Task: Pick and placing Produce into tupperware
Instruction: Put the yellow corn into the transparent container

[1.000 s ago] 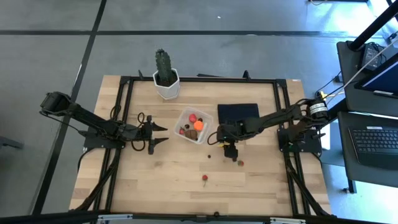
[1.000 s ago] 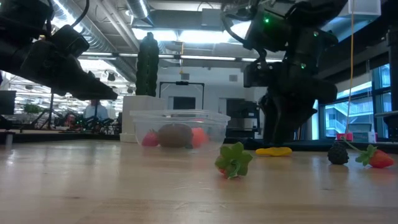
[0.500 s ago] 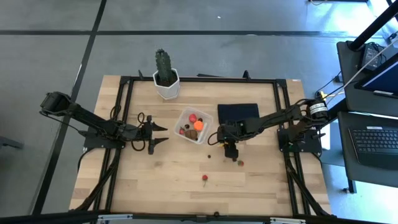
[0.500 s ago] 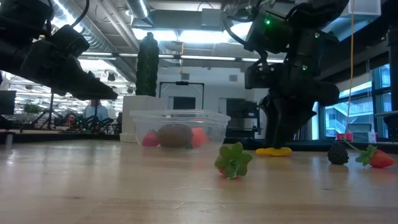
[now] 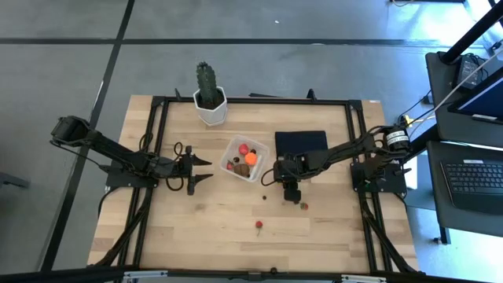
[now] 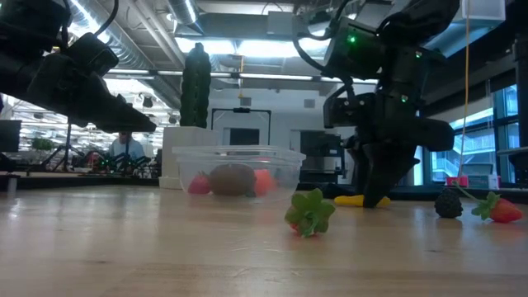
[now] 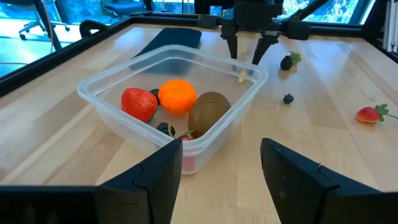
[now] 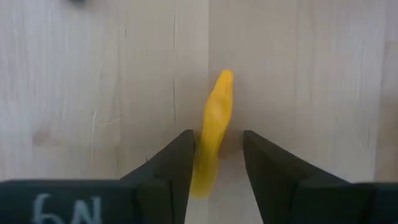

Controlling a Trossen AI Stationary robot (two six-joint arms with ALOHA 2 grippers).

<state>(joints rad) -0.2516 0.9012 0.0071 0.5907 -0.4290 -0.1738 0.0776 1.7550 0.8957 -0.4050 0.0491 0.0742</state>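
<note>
Right hand (image 8: 214, 158) straddles yellow sliver (image 8: 212, 134), beside tupperware (image 5: 243, 159).

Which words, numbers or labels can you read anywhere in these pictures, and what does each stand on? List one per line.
"6N", as best it reads: pale characters on the dark body of the right gripper, low in the right wrist view; they are partly cut off.
Nothing readable on the tupperware, the produce, the cactus pot or the table.
The laptop screen is too small to read.

One clear tupperware (image 5: 242, 159), one potted cactus (image 5: 209, 94), one navy mat (image 5: 301, 142), two strawberries (image 7: 370, 114) on the table.
</note>
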